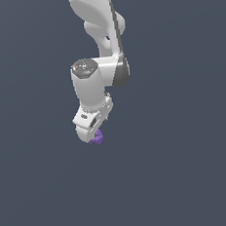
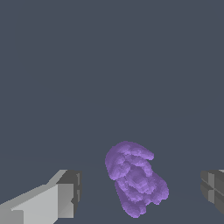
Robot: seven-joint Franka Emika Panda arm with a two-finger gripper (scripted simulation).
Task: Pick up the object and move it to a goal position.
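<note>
While the white claw (image 2: 139,192) hangs over the flat grey counter (image 1: 189,176) with its jaws spread wide and nothing gripped, the purple object (image 2: 134,177) lies between them, touching neither. Taking that object as the landmark and going from left to right in the wrist view: one blocky pale finger (image 2: 61,197) with a dark pad stands well off to its one side, then comes the clump itself, then the other dark pad (image 2: 213,188) at the far edge. In the exterior view the object (image 1: 96,137) peeks out just under the claw's tip. It is a lumpy, knobbly mass, like a bunch of tiny berries, elongated and matte. It looks light and probably stiff; its bumps may give uneven contact, so closing across the narrower middle seems safest.
</note>
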